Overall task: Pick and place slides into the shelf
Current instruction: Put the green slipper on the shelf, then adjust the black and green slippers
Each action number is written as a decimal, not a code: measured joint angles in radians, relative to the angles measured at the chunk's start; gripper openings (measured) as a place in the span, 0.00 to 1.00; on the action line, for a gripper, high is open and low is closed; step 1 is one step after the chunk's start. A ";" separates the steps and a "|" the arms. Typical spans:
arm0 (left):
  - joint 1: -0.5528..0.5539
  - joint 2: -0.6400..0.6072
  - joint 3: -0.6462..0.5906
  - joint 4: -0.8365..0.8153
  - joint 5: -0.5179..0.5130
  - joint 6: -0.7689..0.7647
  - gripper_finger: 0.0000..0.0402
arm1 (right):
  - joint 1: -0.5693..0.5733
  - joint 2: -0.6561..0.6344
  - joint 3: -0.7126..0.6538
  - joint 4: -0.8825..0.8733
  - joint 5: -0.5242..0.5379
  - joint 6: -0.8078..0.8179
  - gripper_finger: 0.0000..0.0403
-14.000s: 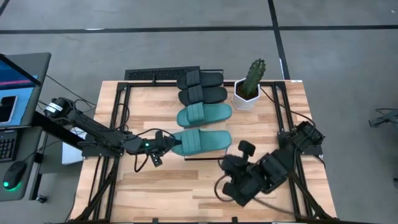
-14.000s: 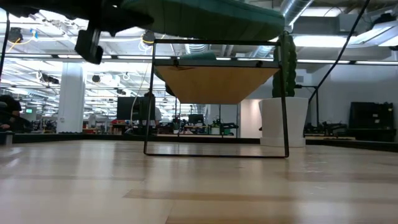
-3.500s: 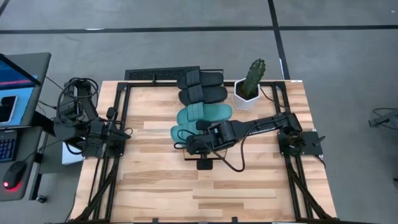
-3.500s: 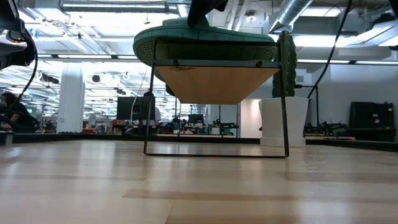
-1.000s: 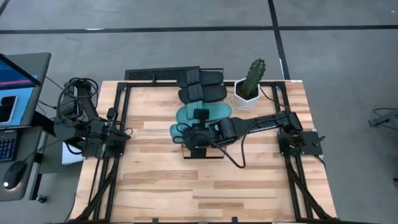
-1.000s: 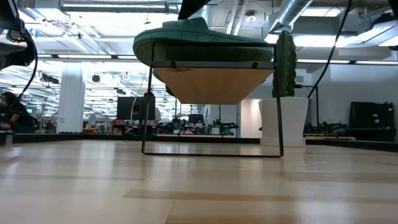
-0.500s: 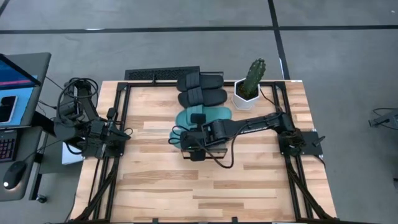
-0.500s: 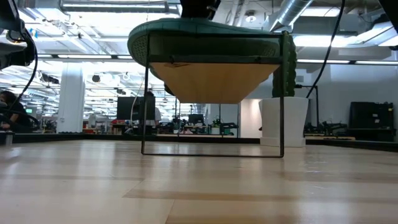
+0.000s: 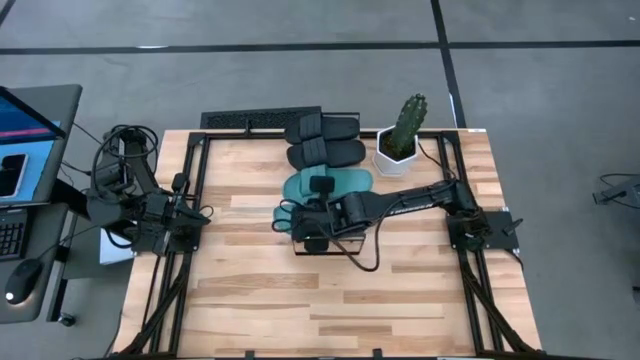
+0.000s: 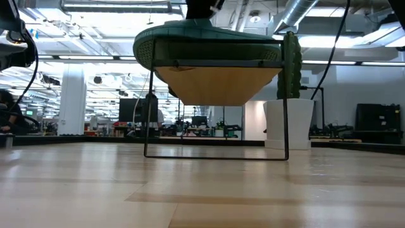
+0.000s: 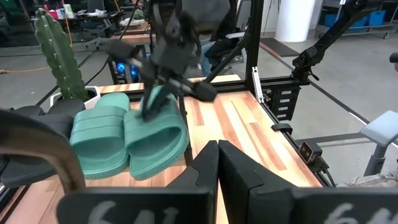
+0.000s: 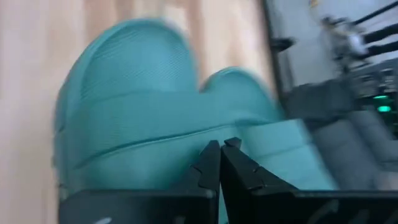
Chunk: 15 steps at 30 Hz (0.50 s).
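Teal slide under outstretched right arm

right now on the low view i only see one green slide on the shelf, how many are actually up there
Observer: Four. The black slides sit at the far end, then the back teal slide. The front teal slide is the one you see.
Operator: wheres the right gripper
Observer: The right gripper is over the front teal slide's strap, its fingers shut together.
Operator: and the left arm
Observer: The left gripper is parked at the table's left edge, shut, well clear of the shelf.
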 joint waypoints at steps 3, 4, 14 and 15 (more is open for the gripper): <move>0.000 0.000 0.000 0.000 0.000 0.000 0.00 | 0.005 -0.032 0.000 0.015 0.065 -0.003 0.00; 0.000 0.000 0.000 0.000 0.000 0.000 0.00 | 0.007 -0.041 0.000 0.018 0.080 -0.002 0.00; 0.000 0.000 0.000 0.000 0.000 0.000 0.00 | -0.001 -0.136 0.003 -0.224 0.083 0.218 0.00; 0.000 0.000 0.000 0.000 0.000 0.000 0.00 | -0.010 -0.142 0.003 -0.271 0.052 0.248 0.00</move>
